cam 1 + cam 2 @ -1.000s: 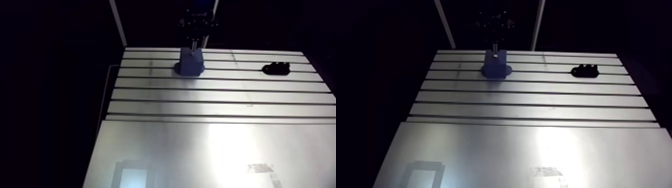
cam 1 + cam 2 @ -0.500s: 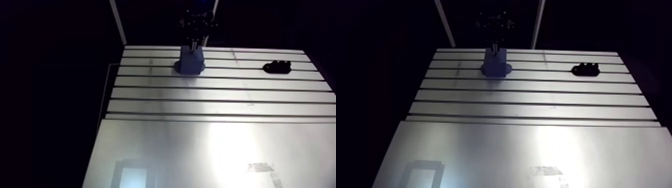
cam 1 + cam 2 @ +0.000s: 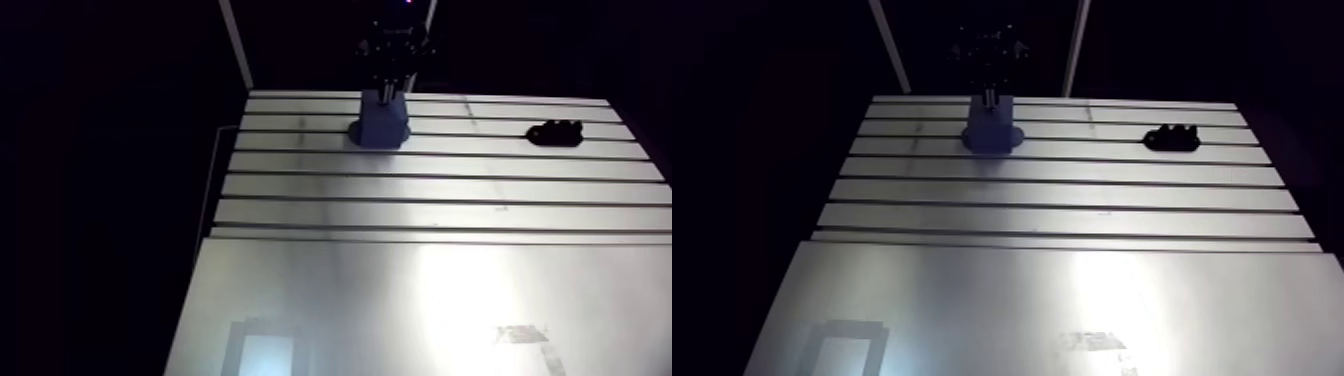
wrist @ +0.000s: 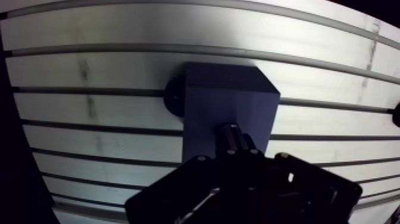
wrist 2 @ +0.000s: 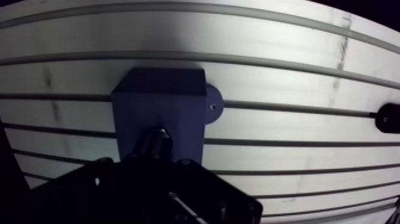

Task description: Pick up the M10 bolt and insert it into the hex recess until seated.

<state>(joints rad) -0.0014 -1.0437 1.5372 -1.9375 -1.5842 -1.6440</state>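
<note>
Dark pincer (image 3: 387,88) directly above a blue block (image 3: 380,125) on the slotted table (image 3: 400,190), black part (image 3: 556,131) well apart

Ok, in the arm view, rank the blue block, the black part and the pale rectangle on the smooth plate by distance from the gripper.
1. Blue block: directly under the gripper.
2. Black part: off to the side, level with the block.
3. Pale rectangle: farthest, at the near edge of the smooth plate.

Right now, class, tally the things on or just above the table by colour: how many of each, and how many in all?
Blue: 1, the block
Black: 1, the small part
Silver: 1, the bolt
Total: 3
</note>
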